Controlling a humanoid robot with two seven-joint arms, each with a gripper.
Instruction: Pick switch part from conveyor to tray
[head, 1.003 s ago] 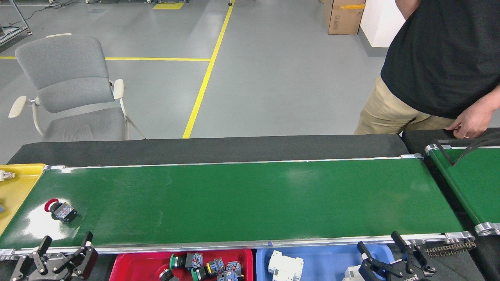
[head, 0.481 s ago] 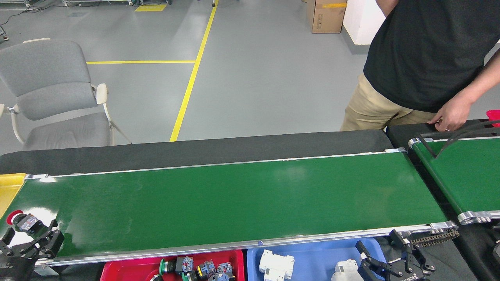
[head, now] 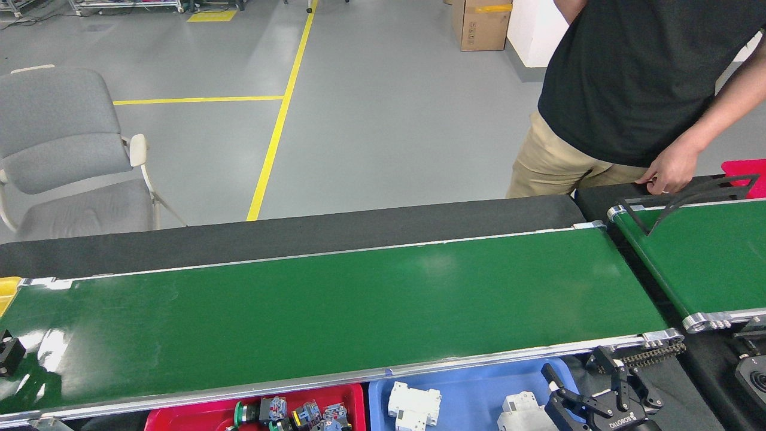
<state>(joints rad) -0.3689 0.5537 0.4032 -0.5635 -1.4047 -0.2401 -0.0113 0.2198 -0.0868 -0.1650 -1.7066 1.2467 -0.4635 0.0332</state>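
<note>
Belt: conveyor [head: 335, 305] bare in view; no switch part visible on it.
Red tray [head: 344, 396]: holds several switches (task partly done, it seems).
Right gripper [head: 583, 383]: spread, empty, over blue tray [head: 473, 389].
Left gripper: mostly off-frame at the left edge; can't tell.
Left: grasp switch part at belt's left end.

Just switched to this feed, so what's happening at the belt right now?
The long green conveyor carries no part across its visible stretch. The right gripper hangs open over the blue tray, which holds white parts. The red tray beside it holds switch parts. Only a dark piece shows at the left edge; I cannot tell whether it is the left gripper. A person's hand rests by the second belt.
</note>
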